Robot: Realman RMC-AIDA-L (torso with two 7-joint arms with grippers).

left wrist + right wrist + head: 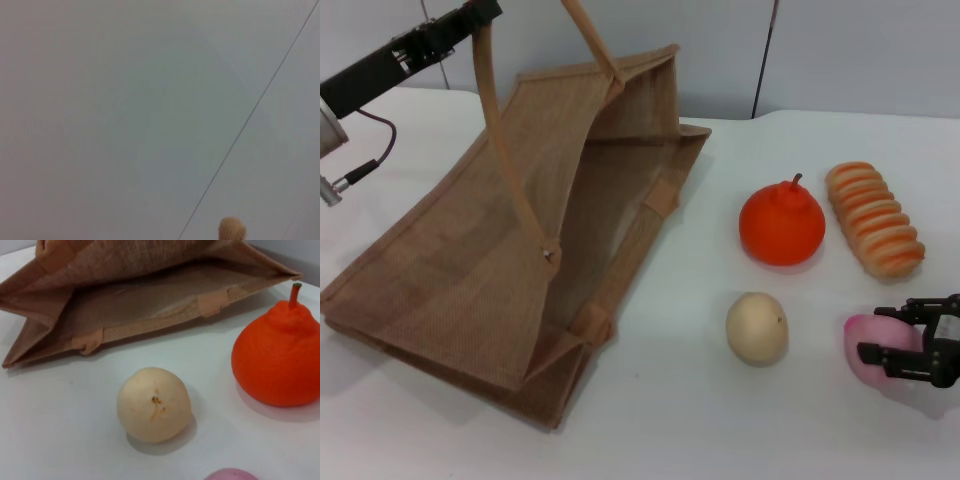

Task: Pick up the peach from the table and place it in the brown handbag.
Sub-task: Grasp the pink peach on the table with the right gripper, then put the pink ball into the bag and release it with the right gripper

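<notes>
Bare worktop (660, 400) between brown handbag (470, 260) and the fruit, a lane toward the bag's mouth, held agape by left claw (480, 12) lifting one handle (505, 150). Beige-yellow fruit (757, 327) in the straight line from peach (868, 345), under right claw (905, 340), to the bag; orange-red fruit (781, 225) and ridged bread roll (873, 218) behind, near each other. Free strip along the near edge, in front of the beige fruit.
</notes>
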